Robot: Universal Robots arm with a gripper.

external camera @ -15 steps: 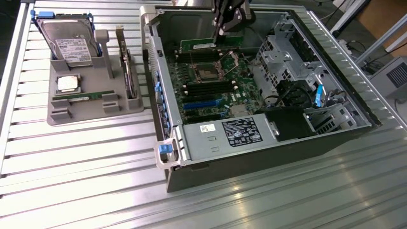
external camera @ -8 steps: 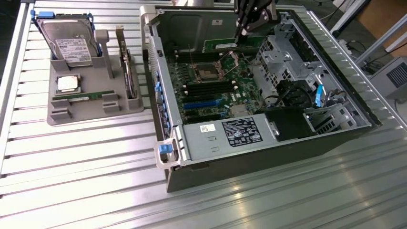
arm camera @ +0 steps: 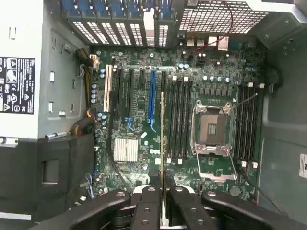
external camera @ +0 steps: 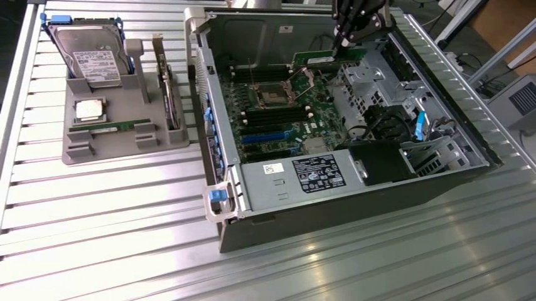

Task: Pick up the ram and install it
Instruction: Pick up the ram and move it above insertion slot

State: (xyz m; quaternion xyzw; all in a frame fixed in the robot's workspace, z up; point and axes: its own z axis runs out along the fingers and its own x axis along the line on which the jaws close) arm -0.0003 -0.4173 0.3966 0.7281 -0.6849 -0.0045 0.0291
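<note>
My gripper (external camera: 343,44) hangs over the far end of the open computer case (external camera: 219,157), shut on the ram (external camera: 328,61), a thin green stick held on edge above the motherboard (external camera: 280,106). In the wrist view the ram (arm camera: 162,129) shows edge-on, running out from between the black fingers (arm camera: 152,184) of my gripper (arm camera: 162,176). It hovers between the blue slot (arm camera: 152,100) and the black memory slots (arm camera: 180,120), apart from the board. A second, matching stick (external camera: 109,127) lies in the grey tray (external camera: 100,153).
The tray on the exterior view's left also holds a hard drive (external camera: 88,56), a square silver processor (external camera: 90,110) and an upright expansion card (external camera: 170,94). Inside the case are the empty processor socket (arm camera: 211,129), a power supply (external camera: 302,177) and drive cages (external camera: 418,147).
</note>
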